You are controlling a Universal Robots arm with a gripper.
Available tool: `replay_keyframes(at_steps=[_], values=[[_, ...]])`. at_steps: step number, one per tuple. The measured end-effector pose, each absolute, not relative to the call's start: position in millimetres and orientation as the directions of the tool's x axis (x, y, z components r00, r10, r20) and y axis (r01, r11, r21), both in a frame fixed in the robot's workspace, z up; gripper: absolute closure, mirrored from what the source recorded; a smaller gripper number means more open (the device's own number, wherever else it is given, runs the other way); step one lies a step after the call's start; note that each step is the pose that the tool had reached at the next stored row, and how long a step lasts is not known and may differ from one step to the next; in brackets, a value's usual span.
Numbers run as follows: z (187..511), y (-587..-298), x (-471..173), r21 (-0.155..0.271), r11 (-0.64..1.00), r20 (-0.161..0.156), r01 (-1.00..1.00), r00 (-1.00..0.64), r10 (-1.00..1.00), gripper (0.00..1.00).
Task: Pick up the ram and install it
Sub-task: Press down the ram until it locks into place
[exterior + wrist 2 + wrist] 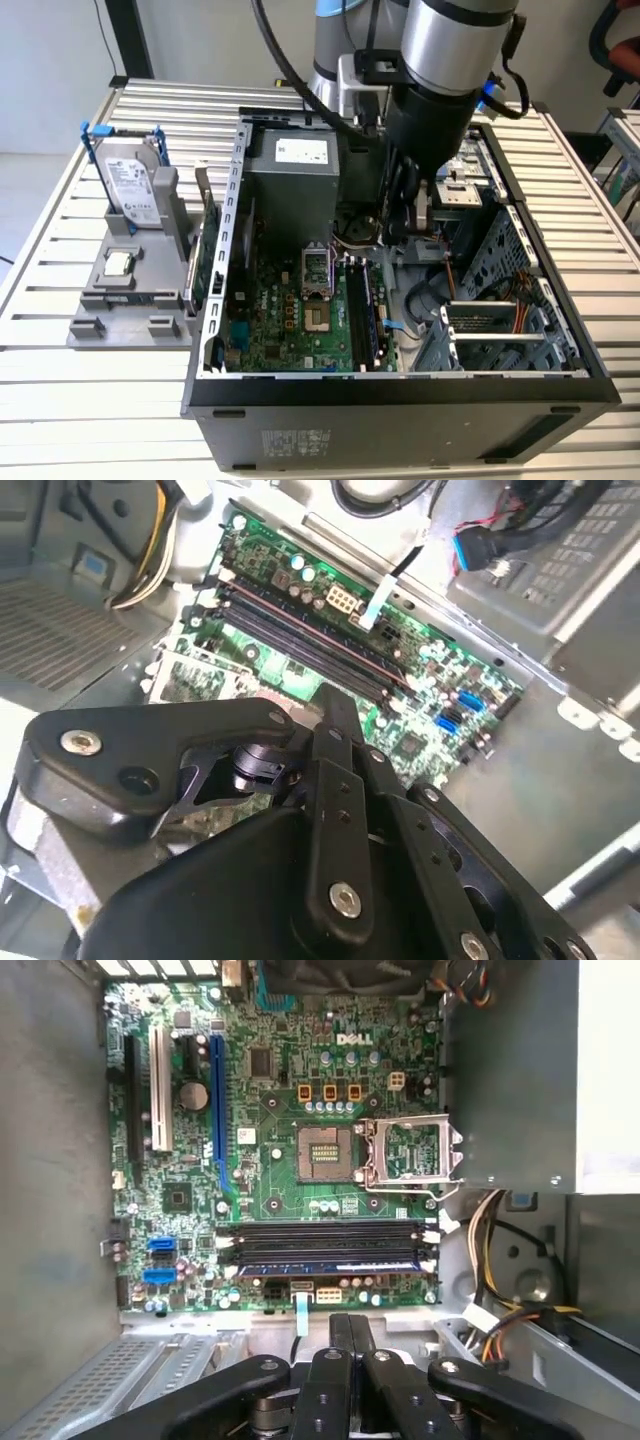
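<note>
I see the gripper (350, 1332) closed and empty above the open computer case (560, 375). The ram (330, 1266) sits seated in a motherboard (270, 1100) memory slot, just beside the empty slots (325, 1232).

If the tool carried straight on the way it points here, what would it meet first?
Most likely the motherboard near its memory slots, since the tool points down into the open computer case with those slots just ahead of its tips in both wrist views. Depth is unclear, so the exact contact point is uncertain.

Exterior high; wrists near motherboard (300, 1160)
</note>
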State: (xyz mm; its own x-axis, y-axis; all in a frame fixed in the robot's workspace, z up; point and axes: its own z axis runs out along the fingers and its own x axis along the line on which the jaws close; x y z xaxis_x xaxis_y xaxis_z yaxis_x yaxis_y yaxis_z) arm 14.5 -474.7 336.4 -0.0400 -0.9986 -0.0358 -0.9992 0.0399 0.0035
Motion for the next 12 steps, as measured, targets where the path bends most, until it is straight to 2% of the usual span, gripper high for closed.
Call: replay_keyframes(at_steps=[5,12], values=[[357.5,-474.7,14.5,0.003,0.04,-0.034,-0.999,-0.04,-0.999,1.0],[358.9,-474.7,14.5,0.002,0.04,-0.033,-0.999,-0.04,-0.999,1.0]])
